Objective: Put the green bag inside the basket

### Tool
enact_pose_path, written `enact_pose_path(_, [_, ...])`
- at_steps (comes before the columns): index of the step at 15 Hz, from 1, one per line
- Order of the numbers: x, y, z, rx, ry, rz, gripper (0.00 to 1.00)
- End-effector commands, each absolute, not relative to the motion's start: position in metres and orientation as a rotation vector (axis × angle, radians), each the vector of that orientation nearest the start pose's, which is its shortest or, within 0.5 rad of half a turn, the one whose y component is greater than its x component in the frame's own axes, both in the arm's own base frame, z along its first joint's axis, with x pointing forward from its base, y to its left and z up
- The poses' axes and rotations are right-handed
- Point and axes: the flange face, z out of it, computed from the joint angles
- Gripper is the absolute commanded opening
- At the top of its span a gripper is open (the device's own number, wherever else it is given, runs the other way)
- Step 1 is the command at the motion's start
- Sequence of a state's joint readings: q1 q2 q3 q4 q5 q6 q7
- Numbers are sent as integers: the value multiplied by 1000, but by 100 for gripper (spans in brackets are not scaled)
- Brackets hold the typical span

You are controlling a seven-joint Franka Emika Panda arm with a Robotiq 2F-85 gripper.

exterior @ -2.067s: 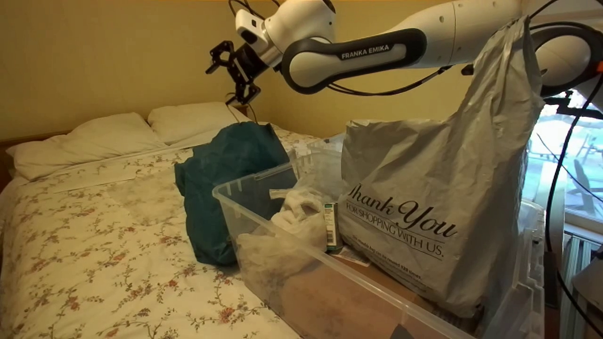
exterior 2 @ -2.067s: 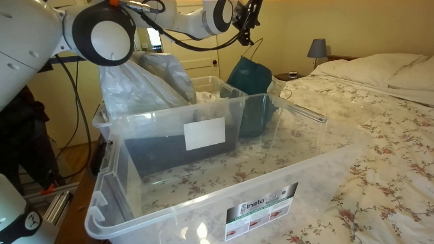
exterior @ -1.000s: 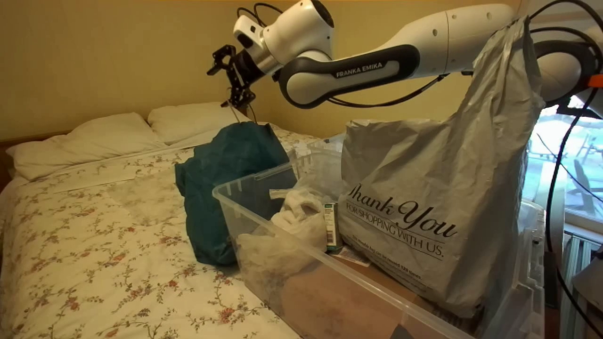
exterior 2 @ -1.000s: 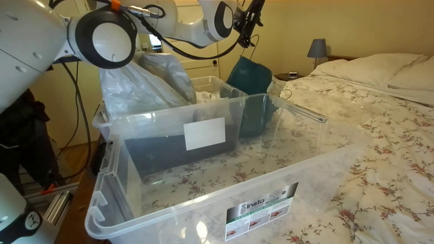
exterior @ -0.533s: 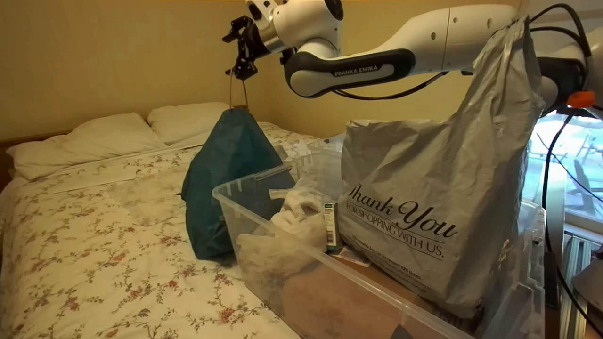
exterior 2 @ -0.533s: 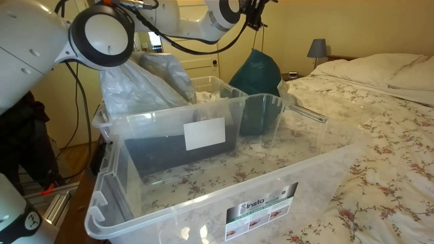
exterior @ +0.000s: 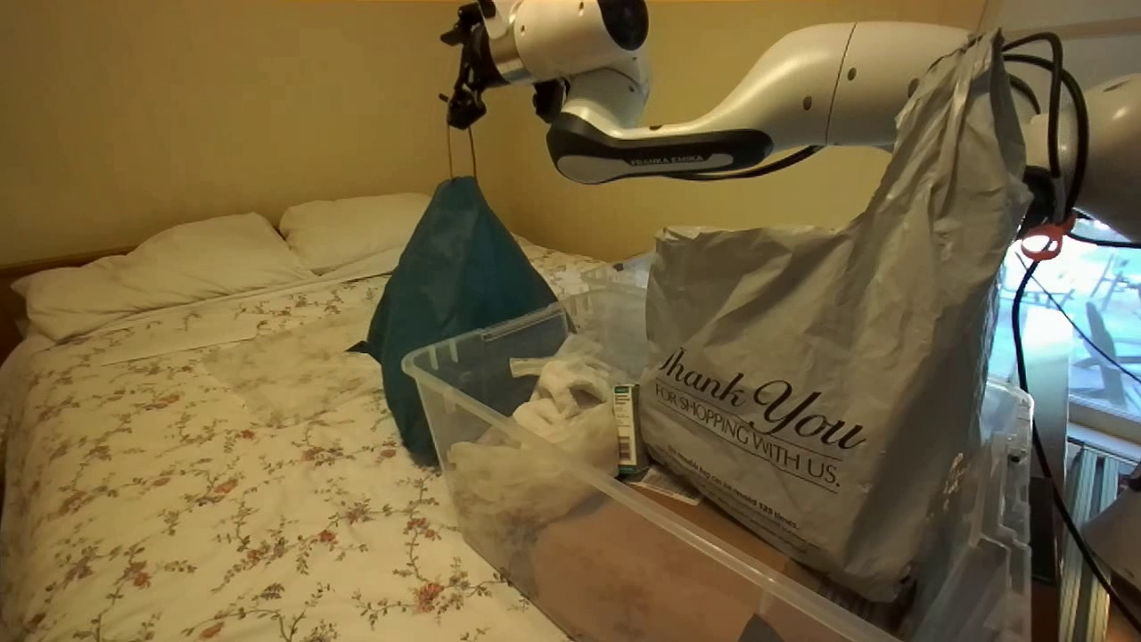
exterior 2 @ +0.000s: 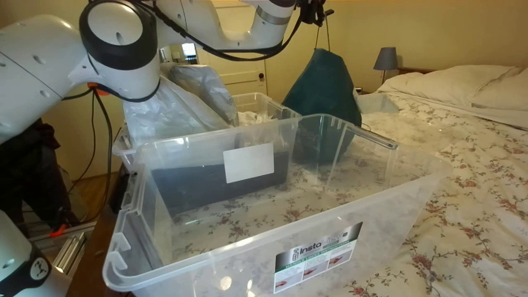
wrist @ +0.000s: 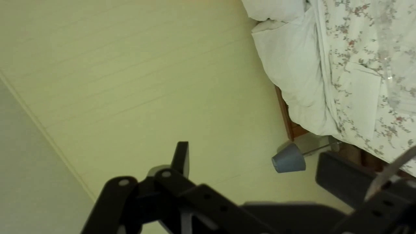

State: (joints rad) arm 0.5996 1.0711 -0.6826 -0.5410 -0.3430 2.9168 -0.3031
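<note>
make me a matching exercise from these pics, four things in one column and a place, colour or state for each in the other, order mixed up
Things
1. teal-green bag
2. "Thank You" shopping bag
3. table lamp
4. hand

Places, colours, states
A. grey, lettered in black
B. open, jaws apart
C. beside the headboard
D. hanging from the hand by its cord

Right pairs: 1-D, 2-A, 3-C, 4-B

Says "Thank You FOR SHOPPING WITH US." on the grey bag (exterior: 802, 374), "FRANKA EMIKA" on the arm (exterior: 686, 147), "Insta…" on the label (exterior 2: 318, 259) of a clear bin (exterior 2: 247, 242).
</note>
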Motion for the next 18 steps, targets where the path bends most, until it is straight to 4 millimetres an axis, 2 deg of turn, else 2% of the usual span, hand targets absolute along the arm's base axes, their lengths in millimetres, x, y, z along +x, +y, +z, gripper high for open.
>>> enact_pose_path(1, [723, 354, 616, 1331, 1036, 1516, 100])
enact_pose_path(7, [711, 326, 671, 1144, 887, 1467, 100])
enact_pose_path(13, [688, 280, 756, 1006, 668, 1405, 100])
enact_pose_path(18, [651, 250, 831, 933, 454, 1361, 100])
